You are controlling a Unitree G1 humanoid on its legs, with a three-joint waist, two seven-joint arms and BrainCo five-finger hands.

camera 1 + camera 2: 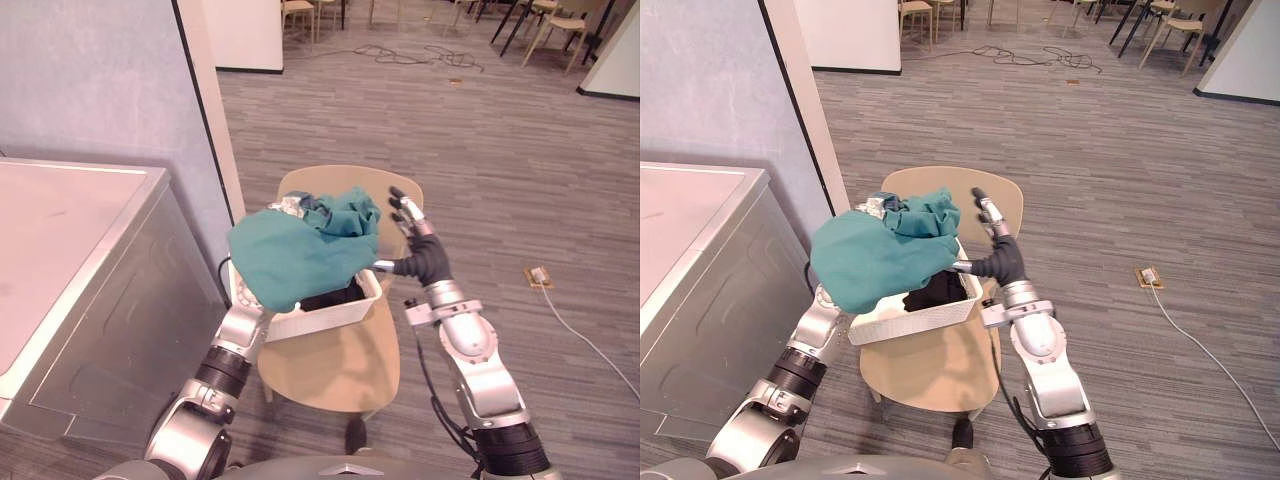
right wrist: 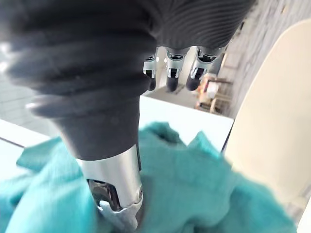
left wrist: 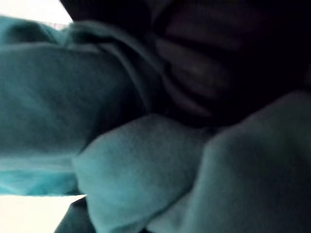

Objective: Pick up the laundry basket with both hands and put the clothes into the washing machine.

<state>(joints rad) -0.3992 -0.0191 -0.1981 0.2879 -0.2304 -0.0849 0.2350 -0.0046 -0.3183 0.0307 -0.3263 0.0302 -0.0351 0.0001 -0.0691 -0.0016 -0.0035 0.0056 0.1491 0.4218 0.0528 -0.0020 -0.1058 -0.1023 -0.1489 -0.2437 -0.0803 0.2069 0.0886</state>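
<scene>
- The white laundry basket (image 1: 332, 316) sits on the round tan seat of a chair (image 1: 345, 370), just beside the silver-grey washing machine (image 1: 95, 300).
- A teal cloth (image 1: 298, 256) is held up by the left hand over the basket and spills past its left rim, on the side towards the machine. A dark garment (image 1: 338, 294) shows beneath it inside the basket.
- The right hand (image 1: 416, 240) is at the basket's right side. Its fingers (image 1: 402, 212) are straight and spread, pointing up beside the cloth, and its thumb reaches towards the rim.
- The left arm (image 1: 228, 358) runs up to the basket's left side, where the left hand is buried under the teal cloth. I cannot tell whether its fingers are spread or curled.
</scene>
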